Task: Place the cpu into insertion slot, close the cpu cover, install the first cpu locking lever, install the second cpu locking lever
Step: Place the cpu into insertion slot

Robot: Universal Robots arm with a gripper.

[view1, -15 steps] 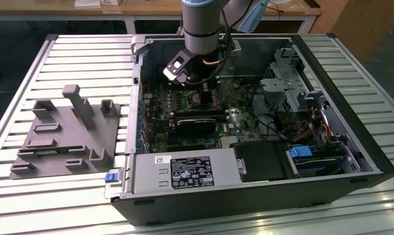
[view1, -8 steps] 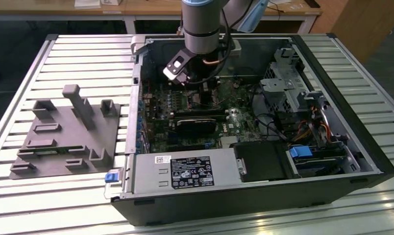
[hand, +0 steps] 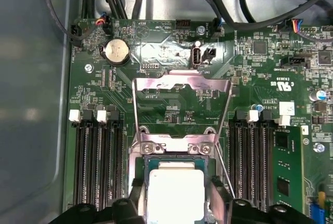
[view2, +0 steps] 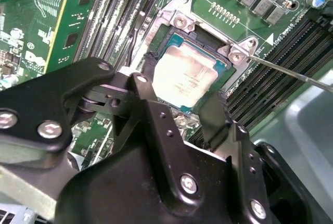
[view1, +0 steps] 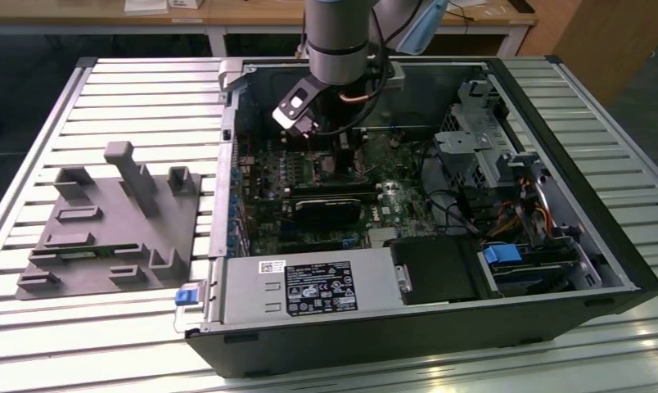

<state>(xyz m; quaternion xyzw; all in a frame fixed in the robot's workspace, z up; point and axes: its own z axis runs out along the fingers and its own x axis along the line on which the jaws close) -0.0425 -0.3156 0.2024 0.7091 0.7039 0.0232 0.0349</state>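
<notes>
In the exterior view we take the computer case (view1: pixel 416 344) as our dial. A grey holder tray (view1: pixel 110 221) lies on the table at nine o'clock, outside the case. The arm (view1: pixel 335 41) reaches down into the case from twelve o'clock, and the power supply (view1: pixel 296 286) sits at six.

In both wrist views the gripper (view2: pixel 183 92) is low over the green board. Its two black fingers (view2: pixel 216 104) are open on opposite sides of the chip (view2: pixel 187 73). The chip lies flat, silver face up, inside the socket (view2: pixel 162 40), and its teal border shows evenly along the edges we can see. The cover plate (hand: pixel 182 84) is swung open beyond the socket, so the board shows through its window. One thin wire lever (view2: pixel 291 73) juts out to the side, clear of the chip. Memory slots (hand: pixel 96 166) run along both sides of the socket.

We judge the placing step to be nearly done. To do it well, the chip should stay level and square to the socket walls and settle under its own weight, with no push from above. The contacts beneath are hidden from us, and we expect they would bend easily. Any sideways drag from the fingers could tilt a corner out of its seat.
</notes>
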